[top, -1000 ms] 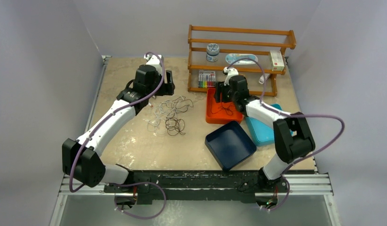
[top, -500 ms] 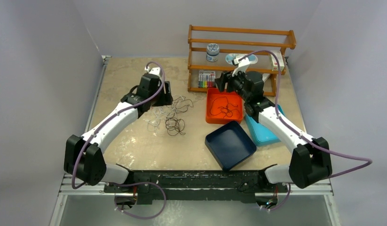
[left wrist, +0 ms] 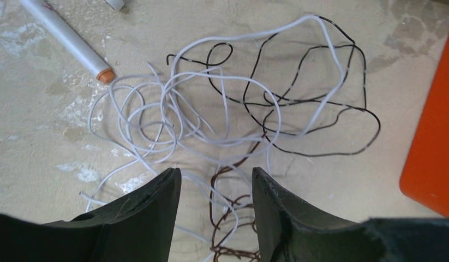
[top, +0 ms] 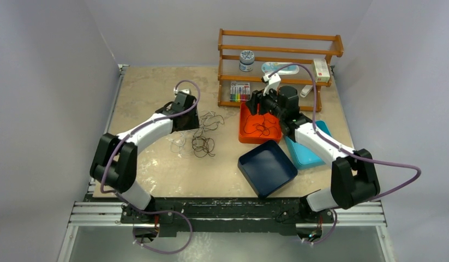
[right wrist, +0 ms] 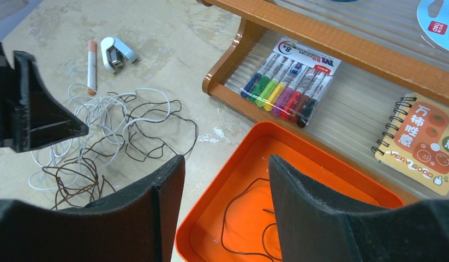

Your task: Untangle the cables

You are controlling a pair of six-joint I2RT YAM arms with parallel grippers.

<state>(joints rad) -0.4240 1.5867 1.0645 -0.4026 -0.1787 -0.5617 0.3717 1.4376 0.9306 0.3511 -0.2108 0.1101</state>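
The cables (top: pixel 197 134) lie tangled on the table: a white one (left wrist: pixel 173 109), a thin black one (left wrist: pixel 342 98) and a curly brown one (left wrist: pixel 227 229). The same tangle shows in the right wrist view (right wrist: pixel 113 136). My left gripper (top: pixel 195 117) hangs just above the tangle, open (left wrist: pixel 215 172), with white and brown strands below the gap and nothing between its fingers. Another dark cable (right wrist: pixel 249 218) lies loose in the orange tray (top: pixel 245 136). My right gripper (top: pixel 257 103) is open and empty (right wrist: pixel 226 158) above that tray's left rim.
A wooden shelf (top: pixel 276 52) at the back holds a marker pack (right wrist: pixel 290 76), a notebook (right wrist: pixel 424 142) and a jar (top: pixel 246 60). A dark blue tray (top: pixel 267 168) and a light blue tray (top: pixel 306 153) sit near the orange one. A white pen (left wrist: pixel 69 41) and a stapler (right wrist: pixel 117 53) lie by the tangle.
My left gripper has come down onto the edge of the tangle, its jaws narrower. My right gripper lifted out of the orange tray, leaving the dark cable inside.
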